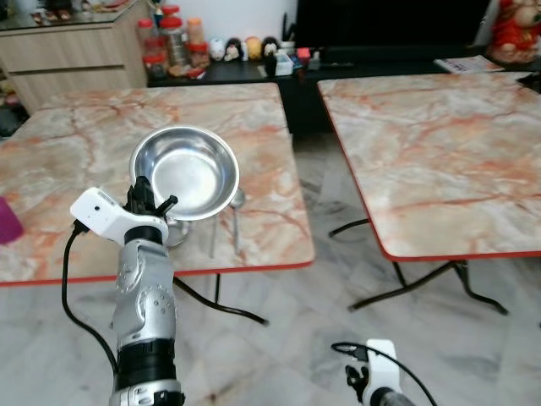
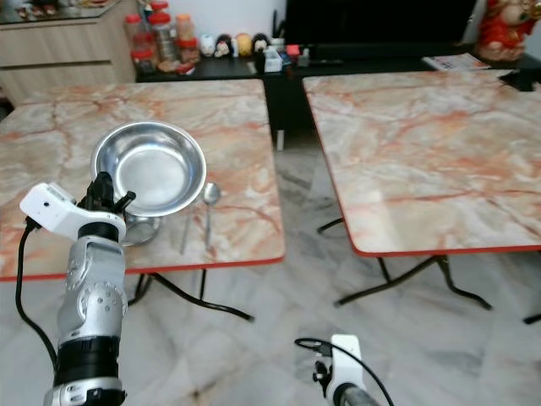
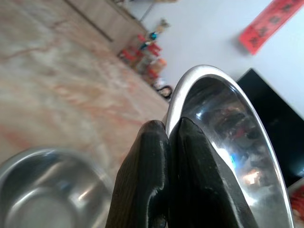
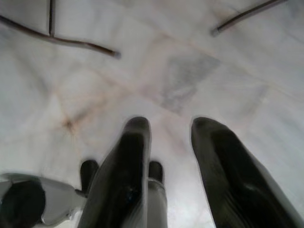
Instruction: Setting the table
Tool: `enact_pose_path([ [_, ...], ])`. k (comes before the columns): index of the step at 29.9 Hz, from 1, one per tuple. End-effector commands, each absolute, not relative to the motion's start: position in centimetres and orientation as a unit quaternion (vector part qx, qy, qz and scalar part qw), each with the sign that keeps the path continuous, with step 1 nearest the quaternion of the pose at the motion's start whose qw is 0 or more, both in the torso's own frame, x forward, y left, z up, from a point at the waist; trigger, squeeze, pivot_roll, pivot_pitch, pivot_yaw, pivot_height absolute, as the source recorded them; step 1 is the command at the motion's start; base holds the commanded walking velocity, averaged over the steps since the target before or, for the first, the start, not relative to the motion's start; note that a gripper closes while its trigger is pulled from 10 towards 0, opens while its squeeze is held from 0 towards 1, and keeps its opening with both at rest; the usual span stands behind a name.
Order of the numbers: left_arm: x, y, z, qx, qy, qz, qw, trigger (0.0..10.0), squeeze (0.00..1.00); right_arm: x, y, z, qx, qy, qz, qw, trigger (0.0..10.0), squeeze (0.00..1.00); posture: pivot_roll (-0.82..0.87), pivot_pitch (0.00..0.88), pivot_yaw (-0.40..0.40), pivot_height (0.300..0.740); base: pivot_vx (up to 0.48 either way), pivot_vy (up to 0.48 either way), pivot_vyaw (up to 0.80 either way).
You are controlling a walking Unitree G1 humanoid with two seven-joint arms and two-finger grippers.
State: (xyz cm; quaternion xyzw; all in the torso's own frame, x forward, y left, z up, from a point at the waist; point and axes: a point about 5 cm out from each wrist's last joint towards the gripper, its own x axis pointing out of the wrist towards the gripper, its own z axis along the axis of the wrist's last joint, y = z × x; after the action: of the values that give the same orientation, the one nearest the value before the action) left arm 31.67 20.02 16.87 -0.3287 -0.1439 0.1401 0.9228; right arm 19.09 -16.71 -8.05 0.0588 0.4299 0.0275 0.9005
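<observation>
My left gripper (image 1: 150, 200) is shut on the near rim of a shiny steel bowl (image 1: 186, 173) and holds it tilted above the left marble table (image 1: 76, 152). In the left wrist view both fingertips (image 3: 154, 137) pinch that rim (image 3: 190, 80). Under the held bowl a second steel bowl (image 3: 42, 190) stands on the table near its front edge. A spoon (image 2: 210, 196) and another slim metal utensil (image 2: 186, 233) lie just right of it. My right gripper (image 4: 171, 126) hangs low over the floor, open and holding nothing.
A second marble table (image 1: 439, 152) stands to the right across a floor gap. A pink cup (image 1: 7, 222) sits at the left table's edge. Jars (image 1: 173, 42) and a wooden cabinet (image 1: 76, 51) line the back wall. Black table legs (image 1: 228, 309) spread on the floor.
</observation>
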Motion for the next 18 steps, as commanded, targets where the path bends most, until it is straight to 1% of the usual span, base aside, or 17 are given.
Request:
enact_pose_path([
  [1, 31.43, 20.77, 17.73, -0.331, -0.166, 0.147, 0.917, 10.0, 0.0, 19.31, -16.19, -7.97, 0.063, 0.427, 0.032, 0.902, 10.0, 0.0, -0.04, 0.0, 0.011, 0.74, 0.0, -0.36, 0.0],
  [18, 31.15, 20.38, 17.18, -0.327, -0.152, 0.142, 0.922, 10.0, 0.0, 18.81, -16.04, -8.22, 0.067, 0.432, 0.032, 0.899, 10.0, 0.0, -0.05, 0.0, 0.019, 0.74, 0.0, -0.362, 0.0],
])
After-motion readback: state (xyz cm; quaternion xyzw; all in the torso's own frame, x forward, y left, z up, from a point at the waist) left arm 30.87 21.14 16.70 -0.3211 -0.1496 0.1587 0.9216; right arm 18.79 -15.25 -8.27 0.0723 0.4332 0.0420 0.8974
